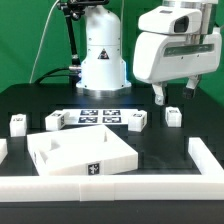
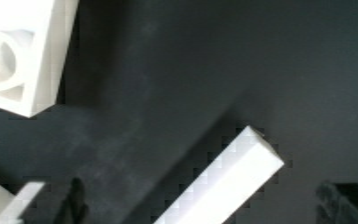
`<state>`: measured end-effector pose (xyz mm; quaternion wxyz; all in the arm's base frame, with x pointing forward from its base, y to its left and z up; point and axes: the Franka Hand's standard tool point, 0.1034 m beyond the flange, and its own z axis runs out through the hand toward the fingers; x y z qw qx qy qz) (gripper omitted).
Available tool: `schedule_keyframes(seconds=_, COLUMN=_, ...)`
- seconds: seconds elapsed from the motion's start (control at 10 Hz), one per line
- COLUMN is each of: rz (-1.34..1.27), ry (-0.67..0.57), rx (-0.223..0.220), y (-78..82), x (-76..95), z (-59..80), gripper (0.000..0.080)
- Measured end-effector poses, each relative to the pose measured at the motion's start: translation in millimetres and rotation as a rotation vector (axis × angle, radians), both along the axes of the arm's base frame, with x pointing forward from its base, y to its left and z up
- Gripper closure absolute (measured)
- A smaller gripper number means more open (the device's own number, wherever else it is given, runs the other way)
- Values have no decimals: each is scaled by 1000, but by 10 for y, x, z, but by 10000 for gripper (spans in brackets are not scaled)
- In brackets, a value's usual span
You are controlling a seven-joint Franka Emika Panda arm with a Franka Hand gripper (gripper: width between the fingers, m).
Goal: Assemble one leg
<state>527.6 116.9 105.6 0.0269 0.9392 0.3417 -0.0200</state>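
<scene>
Several small white legs with black-and-white tags stand on the black table: one (image 1: pixel 174 116) at the exterior view's right, one (image 1: pixel 137 120) beside the marker board, and two (image 1: pixel 54 121) (image 1: pixel 17 123) at the left. My gripper (image 1: pixel 175 97) hangs open and empty high above a long white bar, not touching it. In the wrist view my gripper (image 2: pixel 208 205) shows two dark fingers (image 2: pixel 60 200) far apart with nothing between them. A chunky white piece with a round hollow (image 2: pixel 19 55), cut off by the frame edge, lies ahead of them.
The large white square panel (image 1: pixel 80 152) lies front left. The marker board (image 1: pixel 100 117) lies before the robot base. Long white bars run along the right (image 1: pixel 205 155) and front (image 1: pixel 110 188); one bar (image 2: pixel 243 170) lies slantwise under my fingers.
</scene>
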Motion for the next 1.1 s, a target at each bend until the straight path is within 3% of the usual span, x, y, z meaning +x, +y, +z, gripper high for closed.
schedule_keyframes(seconds=0.1, rz=-9, ry=-9, rx=-20, y=0, x=0, z=1, gripper=150)
schedule_keyframes(seconds=1.0, rz=-2, ry=-3, rx=-20, y=-5, x=-16, z=-21, gripper=150)
schedule_keyframes(seconds=1.1, rz=91, ry=-13, rx=-8, y=-44, x=-64, z=-68, gripper=150)
